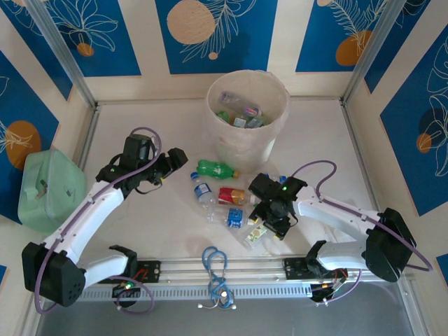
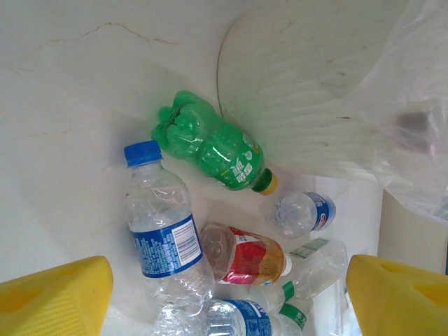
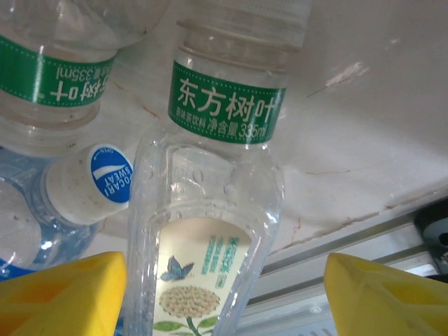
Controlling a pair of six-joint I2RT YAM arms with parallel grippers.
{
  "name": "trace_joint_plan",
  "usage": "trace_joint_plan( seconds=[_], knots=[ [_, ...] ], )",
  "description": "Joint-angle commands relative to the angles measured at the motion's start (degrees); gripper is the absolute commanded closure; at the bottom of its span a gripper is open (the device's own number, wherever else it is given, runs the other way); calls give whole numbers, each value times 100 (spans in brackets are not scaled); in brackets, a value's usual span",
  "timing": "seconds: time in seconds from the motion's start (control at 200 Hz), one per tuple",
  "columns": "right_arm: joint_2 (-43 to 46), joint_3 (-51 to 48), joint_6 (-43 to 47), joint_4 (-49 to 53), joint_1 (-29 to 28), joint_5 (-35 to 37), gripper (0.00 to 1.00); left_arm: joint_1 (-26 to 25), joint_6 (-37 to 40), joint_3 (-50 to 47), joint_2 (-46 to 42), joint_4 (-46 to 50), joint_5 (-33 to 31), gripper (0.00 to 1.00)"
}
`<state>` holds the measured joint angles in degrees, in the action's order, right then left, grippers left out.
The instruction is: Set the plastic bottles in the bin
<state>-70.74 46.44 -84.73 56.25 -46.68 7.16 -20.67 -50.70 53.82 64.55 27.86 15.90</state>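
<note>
Bright, even light; the bin liner (image 2: 413, 112) blurs close up.

Top external: high above the near edge, angled down over the whole table (image 1: 168, 227), bin (image 1: 246, 119) at the far side.
Left wrist: moderately near, looking down at the green bottle (image 2: 210, 148), which the top view shares.
Right wrist: very close on a clear green-banded bottle (image 3: 210, 203).

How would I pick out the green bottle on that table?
Find the round pale bin with a bag liner at the back of the table. Right in front of it lies the green bottle. Unlike its clear or red-labelled neighbours, it is green all over, with a yellow cap.
</note>
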Motion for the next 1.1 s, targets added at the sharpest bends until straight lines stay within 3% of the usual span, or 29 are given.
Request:
trace_joint_plan(
  seconds=[0.0, 0.38, 0.61, 0.875, 1.095],
  knots=[
    [-44, -190, -141, -297, 104, -215, 25, -39, 3, -39, 48, -153, 129, 14],
    [-707, -146, 164, -534, 291, -208, 24, -37, -61, -64, 119, -288, 170, 14],
    [-942, 6, 247, -440, 291, -128, 37, -39, -46, -90, 101, -279, 180, 14],
    [-473, -71, 210, -357, 251, -3, 46, -38, -37, 15, 135, -289, 216, 14],
    [509, 251, 453, 184, 7, 617, 49, -37, 20, 197, 139, -302, 316, 13]
  ],
)
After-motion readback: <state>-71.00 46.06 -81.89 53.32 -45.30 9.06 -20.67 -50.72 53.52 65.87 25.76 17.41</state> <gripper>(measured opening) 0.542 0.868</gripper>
